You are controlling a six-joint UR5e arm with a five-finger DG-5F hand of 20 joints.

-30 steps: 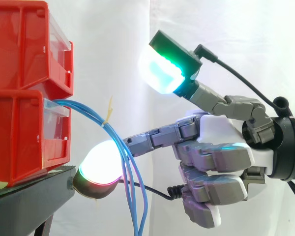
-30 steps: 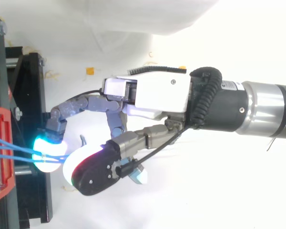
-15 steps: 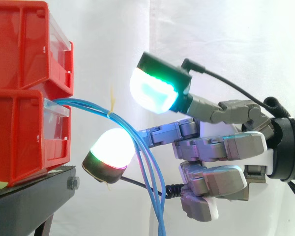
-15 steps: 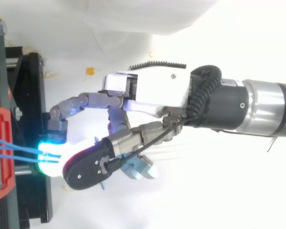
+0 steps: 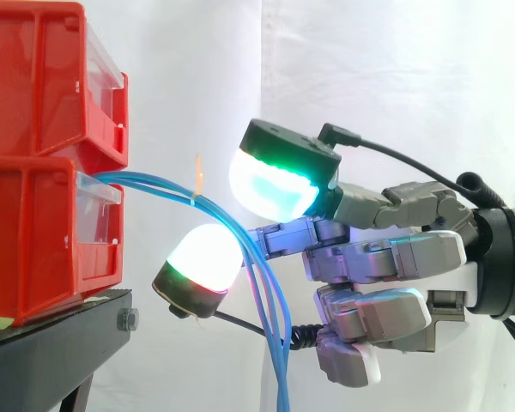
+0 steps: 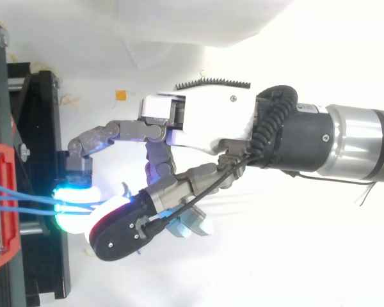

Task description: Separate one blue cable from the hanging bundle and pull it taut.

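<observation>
Red bins (image 5: 43,163) are stacked on a black stand (image 5: 51,343) at 9 o'clock in the side view. The robot's hand (image 5: 386,257) reaches in from 3 o'clock. Its thumb and one straight finger are spread with a gap between their glowing pads, clamping nothing, while the other fingers are curled against the palm. The blue cables (image 5: 277,360) arch out of the lower bin, cross that straight finger and drop toward 6 o'clock. A small yellow tie (image 5: 197,176) sits on the bundle near its crest.
</observation>
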